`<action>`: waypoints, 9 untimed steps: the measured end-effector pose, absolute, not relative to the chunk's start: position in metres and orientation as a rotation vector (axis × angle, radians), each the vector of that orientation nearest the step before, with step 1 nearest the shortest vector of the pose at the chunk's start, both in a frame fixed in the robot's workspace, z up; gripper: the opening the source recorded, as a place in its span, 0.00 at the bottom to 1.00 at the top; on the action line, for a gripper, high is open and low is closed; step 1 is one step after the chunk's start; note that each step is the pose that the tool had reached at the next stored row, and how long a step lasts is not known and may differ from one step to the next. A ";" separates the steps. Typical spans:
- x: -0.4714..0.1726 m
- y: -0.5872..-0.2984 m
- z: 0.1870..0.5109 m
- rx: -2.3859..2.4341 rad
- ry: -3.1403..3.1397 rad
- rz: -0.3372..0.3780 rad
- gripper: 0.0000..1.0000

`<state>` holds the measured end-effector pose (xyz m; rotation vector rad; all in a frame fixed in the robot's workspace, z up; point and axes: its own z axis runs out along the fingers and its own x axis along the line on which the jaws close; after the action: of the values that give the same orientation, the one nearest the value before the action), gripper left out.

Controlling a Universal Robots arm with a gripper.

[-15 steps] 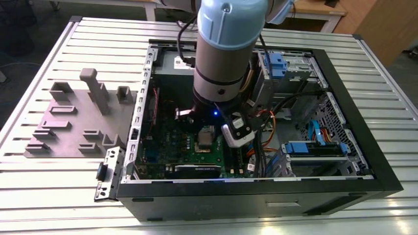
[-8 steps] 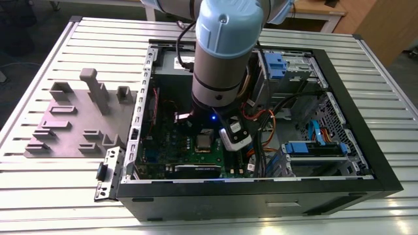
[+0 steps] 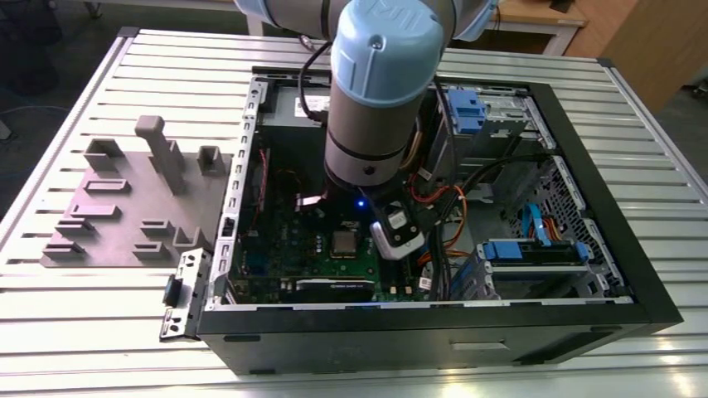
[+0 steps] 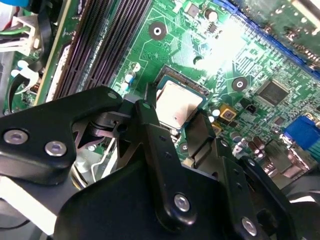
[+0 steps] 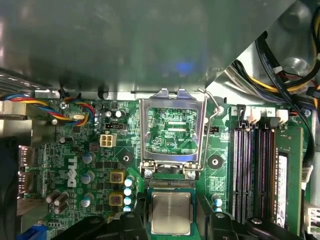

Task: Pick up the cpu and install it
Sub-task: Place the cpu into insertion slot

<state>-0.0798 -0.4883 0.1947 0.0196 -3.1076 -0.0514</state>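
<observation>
On motherboard [image 5: 65, 150] inside open computer case [image 3: 443, 344], cpu [image 4: 180, 102] is held flat just above socket, not yet seated. Gripper [image 4: 175, 116] straddles it closely, clamped. Chip likely light, stiff, thin, smooth-topped, underside delicate: hold by opposite edges, keep level. Socket frame [image 5: 172, 132] stands raised just beside, lever [image 5: 214, 112] alongside. Memory slots [image 5: 250, 170] and cables [image 5: 280, 60] crowd near.

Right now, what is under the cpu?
The cpu is held just over its socket on the green board. One strip of the socket shows beside it, toward the raised metal frame. The cpu covers the rest of the socket, but it is not yet seated.
</observation>
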 end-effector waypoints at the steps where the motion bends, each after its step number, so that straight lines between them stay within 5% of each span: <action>1: -0.080 -0.488 0.194 0.020 -3.108 -0.051 0.47; 9: -0.081 -0.488 0.191 0.020 -3.108 -0.052 0.47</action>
<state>-0.0813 -0.4884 0.1908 0.0199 -3.1075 -0.0523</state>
